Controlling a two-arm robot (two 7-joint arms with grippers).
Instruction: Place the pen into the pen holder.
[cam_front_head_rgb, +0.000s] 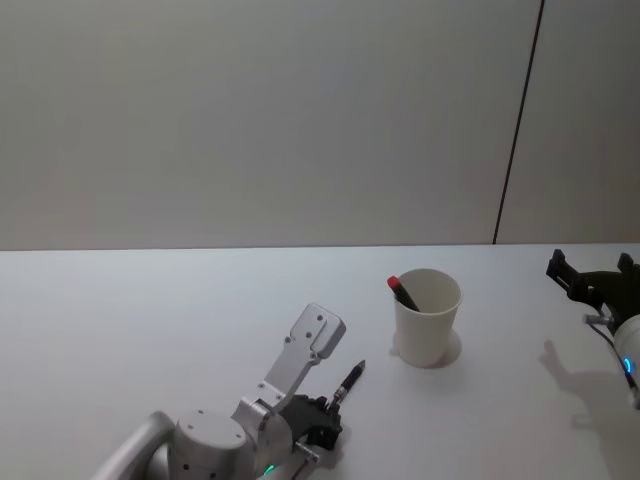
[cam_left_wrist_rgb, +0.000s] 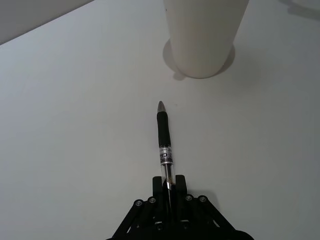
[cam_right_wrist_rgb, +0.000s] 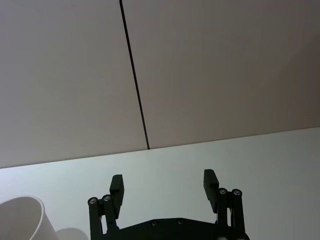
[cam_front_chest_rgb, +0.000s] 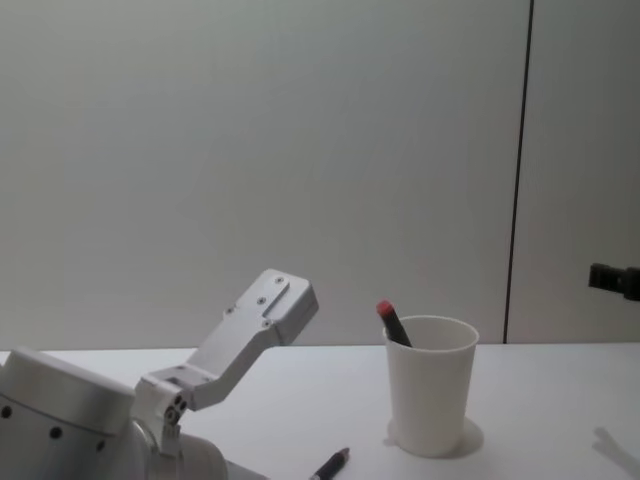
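My left gripper (cam_left_wrist_rgb: 169, 183) clenched on pen (cam_left_wrist_rgb: 164, 137) tail, tip aimed ahead at cup (cam_left_wrist_rgb: 202, 40), lined up for carry. Red pen (cam_front_head_rgb: 402, 291) already inside. Right gripper (cam_right_wrist_rgb: 165, 186) parked beyond cup, spread, empty.

A plain white matte tabletop (cam_front_head_rgb: 150, 320) is seen across the lower half of the head view. Above it, a pale grey wall (cam_front_head_rgb: 250, 120) is crossed at upper right by a thin dark vertical seam (cam_front_head_rgb: 519, 120).
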